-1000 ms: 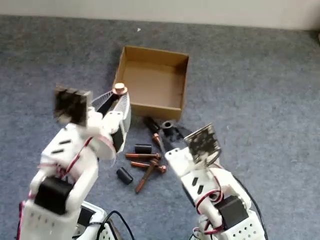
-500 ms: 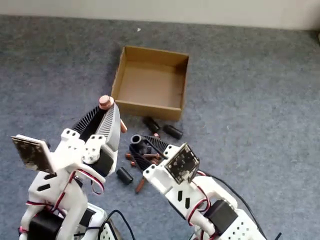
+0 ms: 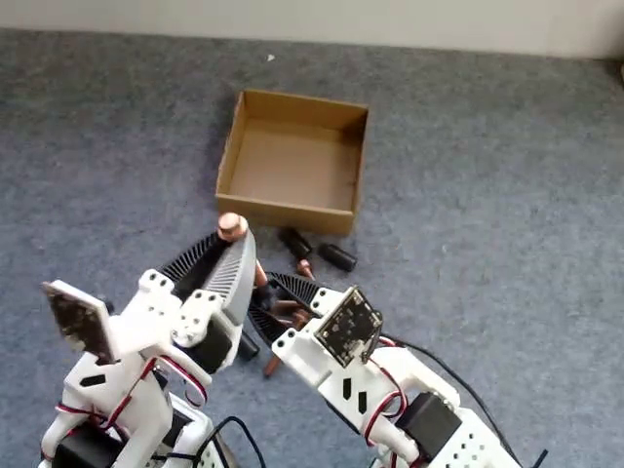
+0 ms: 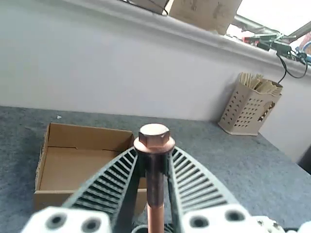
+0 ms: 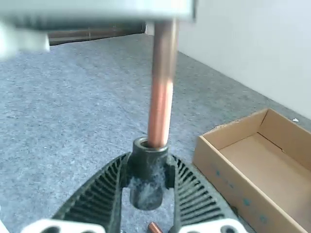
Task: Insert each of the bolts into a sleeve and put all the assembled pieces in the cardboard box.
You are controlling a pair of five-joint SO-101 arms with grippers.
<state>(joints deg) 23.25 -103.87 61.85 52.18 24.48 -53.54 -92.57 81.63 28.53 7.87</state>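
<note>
While pinched in left end effector (image 4: 153, 156), copper bolt (image 4: 154, 138), tip inside right end effector's (image 5: 148, 161) pinched sleeve (image 5: 145, 190).

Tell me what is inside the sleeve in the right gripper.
The end of the bolt sits in the mouth of the sleeve; its depth is hidden by the wall.
</note>
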